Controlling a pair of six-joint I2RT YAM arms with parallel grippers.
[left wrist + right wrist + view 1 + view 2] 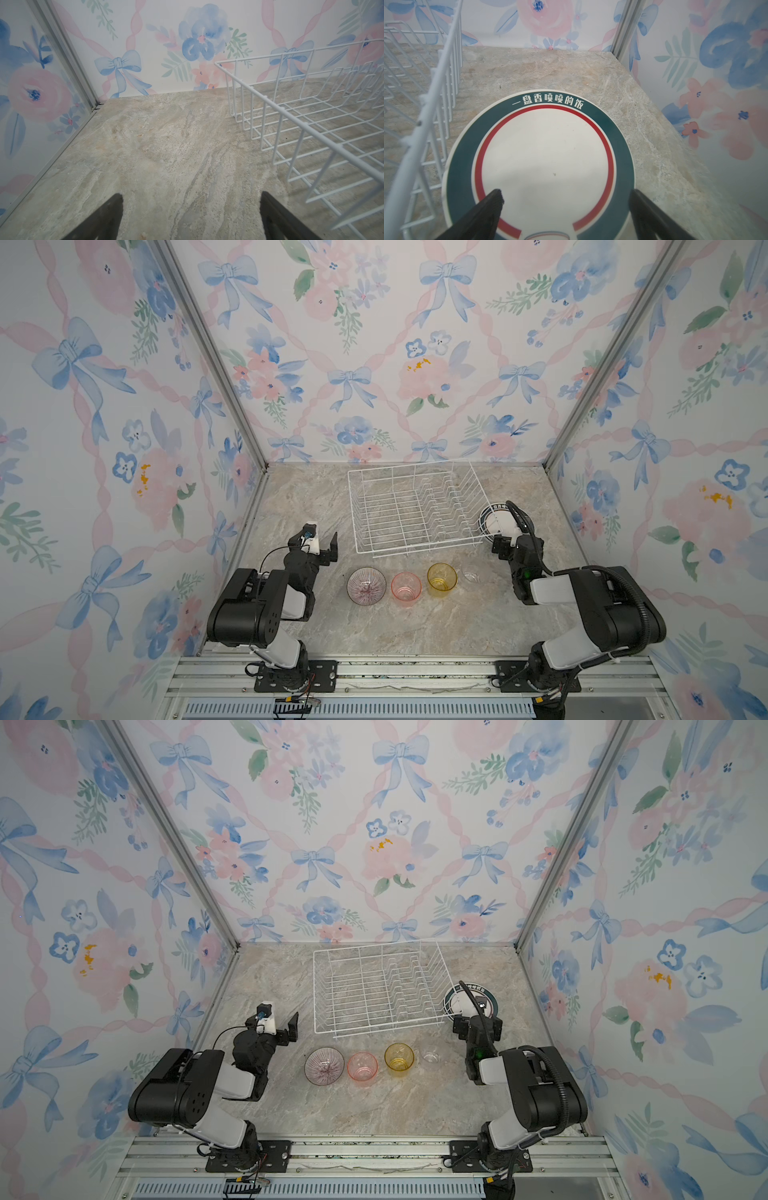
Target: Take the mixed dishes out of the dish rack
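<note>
Both top views are showing the left end effector [322, 532] hanging over the table [415, 626] near the left wall, just left of the dish rack [395, 514]. Its jaws are standing wide apart with nothing between them. Looking through the left wrist view, I am seeing its two dark fingers [104, 214] spread over bare marble, with the rack's corner lying beside them and not touching.

The rack, a white wire basket, is sitting toward the back middle of the table, with its upright plate prongs running along its right half. In front of it, nearer the arms, four dishes are standing upright in a row on the table, apart from one another. From the left they are the pink-striped bowl [366, 585], the pink tumbler [406, 587], the yellow tumbler [442, 578] and the clear tumbler [471, 572], which is showing only faintly against the marble. All four are sitting outside the rack.

Further right, the plate [546, 158] is lying flat on the table just beside the rack's right wall. Its rim is dark green with white lettering, and a red ring is running inside it. Whether it is touching the wire I cannot tell, nor whether more plates are lying under it.

The right end effector [565, 193] is hovering over the near part of this plate with its jaws opened wide. One finger is hanging over the plate's face and the other at about its rim, and they are gripping nothing.
</note>
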